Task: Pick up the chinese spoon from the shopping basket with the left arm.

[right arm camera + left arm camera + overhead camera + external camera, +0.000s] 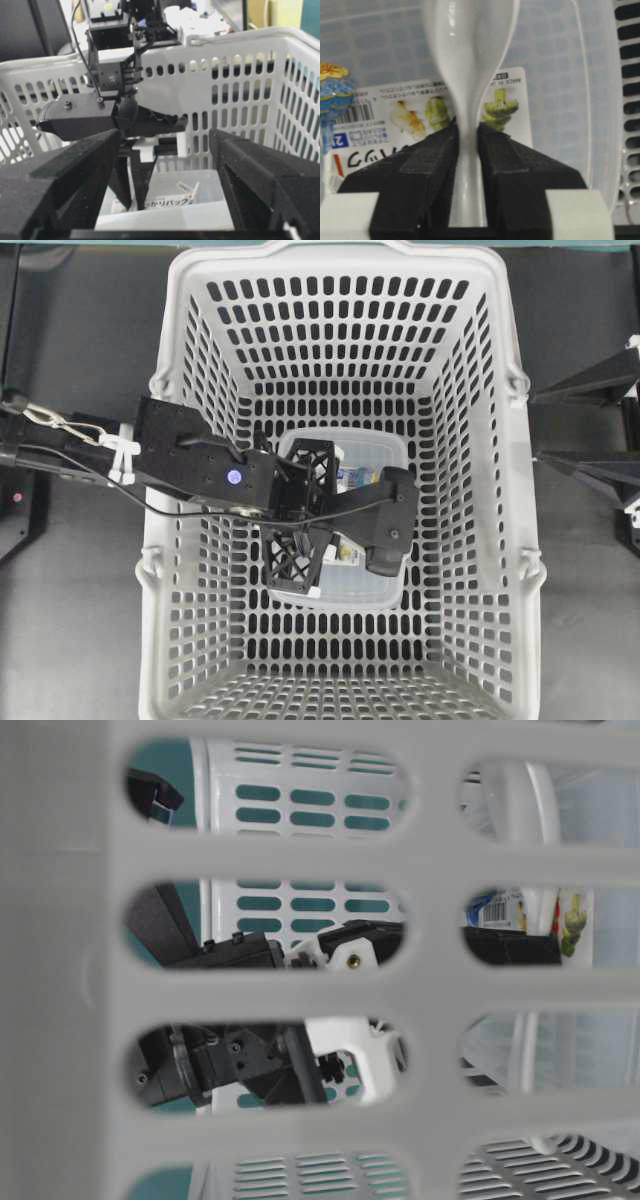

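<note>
My left gripper (468, 132) is shut on the short handle of the glossy white chinese spoon (470, 60). The spoon's bowl points away from the wrist, over the lid of a clear container (560, 75). I cannot tell whether the spoon touches the lid. In the overhead view the left gripper (305, 512) reaches down into the light grey shopping basket (520, 480), and the arm hides the spoon. My right gripper (165, 137) is open and empty outside the basket, and it shows at the right edge of the overhead view (540, 425).
The clear lidded food container (375, 455) with a colourful label lies on the basket floor under the left gripper. The slotted basket walls (240, 90) rise high all round it. The table-level view looks through the wall slots at the gripper body (240, 1065).
</note>
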`<act>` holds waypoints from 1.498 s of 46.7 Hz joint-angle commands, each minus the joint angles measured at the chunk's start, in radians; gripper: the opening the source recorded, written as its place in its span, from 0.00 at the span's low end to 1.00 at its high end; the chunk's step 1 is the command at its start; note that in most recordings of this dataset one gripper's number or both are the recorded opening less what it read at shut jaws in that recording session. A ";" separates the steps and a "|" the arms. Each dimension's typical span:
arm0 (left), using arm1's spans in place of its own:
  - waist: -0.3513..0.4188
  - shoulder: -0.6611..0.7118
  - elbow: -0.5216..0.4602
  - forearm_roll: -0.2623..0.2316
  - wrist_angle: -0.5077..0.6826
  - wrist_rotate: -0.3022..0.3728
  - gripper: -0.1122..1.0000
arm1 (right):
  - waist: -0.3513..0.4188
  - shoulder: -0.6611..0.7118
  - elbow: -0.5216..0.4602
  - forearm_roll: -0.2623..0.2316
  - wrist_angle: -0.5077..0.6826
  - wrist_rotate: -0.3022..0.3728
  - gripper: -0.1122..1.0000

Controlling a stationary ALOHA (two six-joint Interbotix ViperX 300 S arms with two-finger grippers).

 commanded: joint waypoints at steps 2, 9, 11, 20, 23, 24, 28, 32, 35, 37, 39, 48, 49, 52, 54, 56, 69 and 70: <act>0.005 -0.055 -0.041 0.003 0.008 0.002 0.21 | -0.003 0.005 -0.017 0.003 -0.005 0.000 0.72; 0.003 -0.104 -0.117 0.003 0.081 -0.005 0.21 | -0.003 0.005 -0.015 0.005 -0.006 0.000 0.72; 0.000 -0.117 -0.144 0.003 0.117 -0.006 0.21 | -0.003 0.003 -0.017 0.005 -0.005 0.000 0.72; -0.005 -0.144 -0.298 0.003 0.285 -0.009 0.21 | -0.003 0.003 -0.015 0.005 -0.009 0.000 0.72; -0.005 -0.144 -0.334 0.003 0.324 -0.011 0.21 | -0.003 0.003 -0.015 0.003 -0.009 -0.002 0.72; -0.005 -0.143 -0.341 0.003 0.331 -0.012 0.21 | -0.003 0.003 -0.015 0.005 -0.009 -0.002 0.72; -0.005 -0.140 -0.359 0.003 0.357 -0.012 0.21 | -0.003 0.003 -0.015 0.005 -0.009 -0.002 0.72; -0.005 -0.140 -0.359 0.003 0.357 -0.012 0.21 | -0.003 0.003 -0.015 0.003 -0.009 -0.002 0.72; -0.003 -0.140 -0.359 0.003 0.357 -0.012 0.21 | -0.003 0.003 -0.014 0.005 -0.009 -0.002 0.72; -0.003 -0.140 -0.359 0.005 0.357 -0.012 0.21 | -0.003 0.003 -0.014 0.005 -0.009 -0.002 0.72; -0.003 -0.138 -0.359 0.003 0.357 -0.012 0.21 | -0.003 0.003 -0.014 0.003 -0.009 -0.002 0.72; -0.003 -0.138 -0.359 0.005 0.359 -0.012 0.21 | -0.003 0.003 -0.012 0.003 -0.009 -0.002 0.72; -0.003 -0.138 -0.357 0.003 0.357 -0.012 0.21 | -0.003 0.003 -0.011 0.005 -0.009 -0.002 0.72; -0.003 -0.138 -0.357 0.003 0.357 -0.012 0.21 | -0.003 0.003 -0.011 0.005 -0.009 -0.002 0.72; -0.003 -0.138 -0.359 0.003 0.357 -0.012 0.21 | -0.003 0.003 -0.011 0.003 -0.009 -0.002 0.72; -0.002 -0.138 -0.357 0.003 0.357 -0.012 0.21 | -0.003 0.003 -0.011 0.005 -0.009 -0.002 0.72; -0.003 -0.137 -0.357 0.003 0.357 -0.012 0.21 | -0.003 0.005 -0.011 0.005 -0.009 -0.002 0.72; -0.002 -0.137 -0.359 0.003 0.357 -0.012 0.21 | -0.003 0.003 -0.011 0.003 -0.009 -0.002 0.72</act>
